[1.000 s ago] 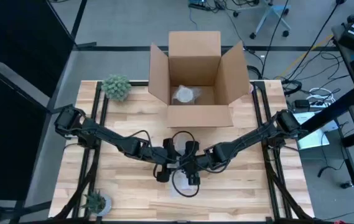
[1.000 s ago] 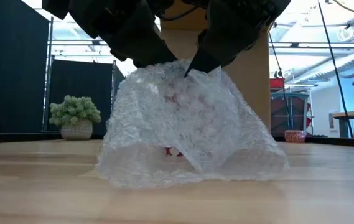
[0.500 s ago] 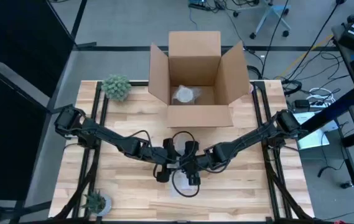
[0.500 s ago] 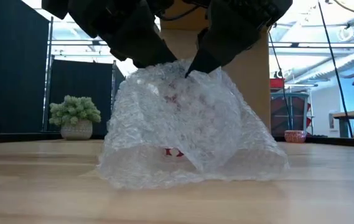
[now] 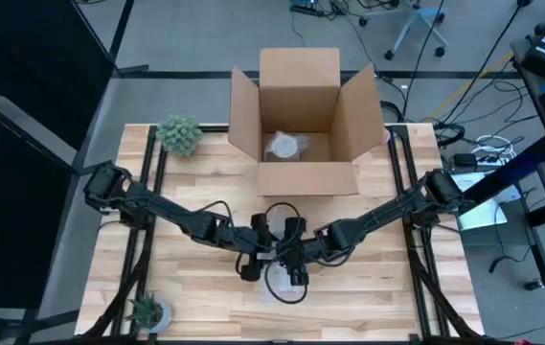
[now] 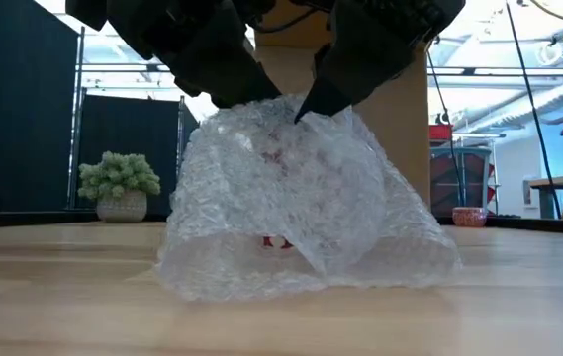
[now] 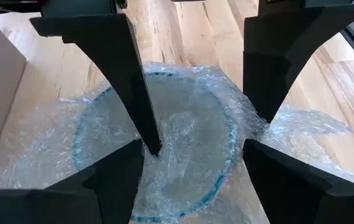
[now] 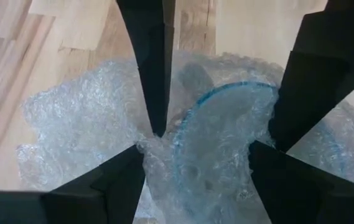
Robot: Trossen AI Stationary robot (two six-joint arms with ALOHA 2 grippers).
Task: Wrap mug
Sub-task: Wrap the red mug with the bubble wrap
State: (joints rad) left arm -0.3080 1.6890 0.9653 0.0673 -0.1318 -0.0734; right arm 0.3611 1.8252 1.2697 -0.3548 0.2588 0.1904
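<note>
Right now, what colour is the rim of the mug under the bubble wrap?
Blue: the mug's rim shows through the bubble wrap, clearest in the left wrist view.

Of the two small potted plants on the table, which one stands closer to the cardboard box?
The bushy pale-green plant at the table's far left corner, just left of the cardboard box. The other plant, spiky and darker, sits at the near left corner, far from the box.

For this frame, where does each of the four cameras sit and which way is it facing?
High: overhead, straight down on table, cardboard box, both arms.
Low: table height, level at the bubble wrap; arms enter from above.
Left wrist: past left end effector, onto wrapped mug.
Right wrist: past right end effector, same mug.
Shared: both wrists show the blue rim under the wrap.
</note>
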